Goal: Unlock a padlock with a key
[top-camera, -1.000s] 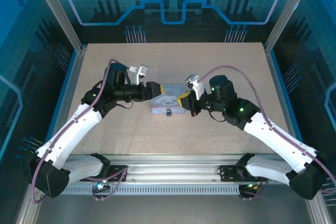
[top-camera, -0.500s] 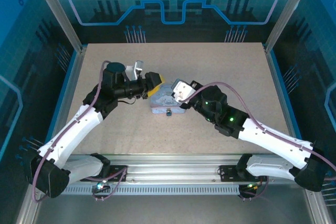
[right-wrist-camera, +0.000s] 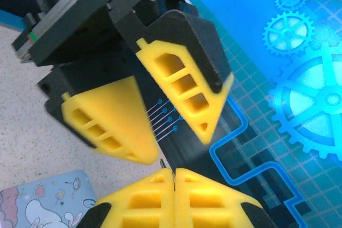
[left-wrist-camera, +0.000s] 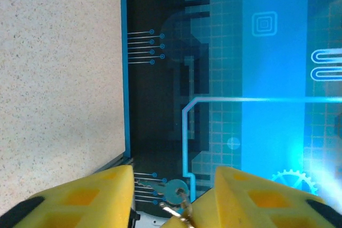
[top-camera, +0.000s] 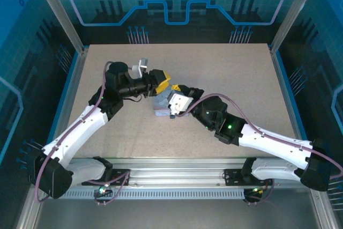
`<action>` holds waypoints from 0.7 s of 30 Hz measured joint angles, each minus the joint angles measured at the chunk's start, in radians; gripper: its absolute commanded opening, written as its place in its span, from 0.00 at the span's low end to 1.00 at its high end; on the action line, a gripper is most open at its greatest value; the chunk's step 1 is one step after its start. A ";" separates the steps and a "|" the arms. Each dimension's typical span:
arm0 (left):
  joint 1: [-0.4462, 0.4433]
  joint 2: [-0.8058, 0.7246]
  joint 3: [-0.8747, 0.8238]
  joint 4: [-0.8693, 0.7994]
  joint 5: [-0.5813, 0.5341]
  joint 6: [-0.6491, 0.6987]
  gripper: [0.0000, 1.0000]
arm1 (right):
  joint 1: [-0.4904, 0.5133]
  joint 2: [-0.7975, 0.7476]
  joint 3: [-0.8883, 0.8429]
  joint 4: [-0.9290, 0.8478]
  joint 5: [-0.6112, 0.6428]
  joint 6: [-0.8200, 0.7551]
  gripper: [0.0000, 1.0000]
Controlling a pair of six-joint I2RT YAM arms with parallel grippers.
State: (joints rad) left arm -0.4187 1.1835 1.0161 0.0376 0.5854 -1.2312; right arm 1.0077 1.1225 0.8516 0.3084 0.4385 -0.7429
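Overhead, the two arms meet over the middle of the table, their tips close together just above the far end of a pale-blue cartoon-printed tin. The left claw reaches in from the left with its yellow fingers spread; its own wrist camera shows a clear gap between them, and in that gap sits the key, a small key with a round holed bow and a brassy ring hanging at its lower edge, touching neither finger as far as can be seen. The right claw comes up from below with its yellow fingers pressed flat together, pinching the key, whose thin dark tip pokes out of the seam toward the opening of the left claw. A corner of the tin lies on the table below and to the left in the right wrist view. At the tin's near edge, just under the right arm's wrist, a tiny dark thing appears to be the padlock, though it is too small to make out clearly.
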 measured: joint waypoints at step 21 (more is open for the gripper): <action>-0.010 0.026 -0.003 0.042 0.014 -0.027 0.33 | 0.002 0.007 -0.017 0.053 0.008 -0.011 0.00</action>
State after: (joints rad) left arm -0.4290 1.2098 1.0126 0.0792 0.5995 -1.2579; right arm 1.0092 1.1297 0.8345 0.3611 0.4461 -0.7536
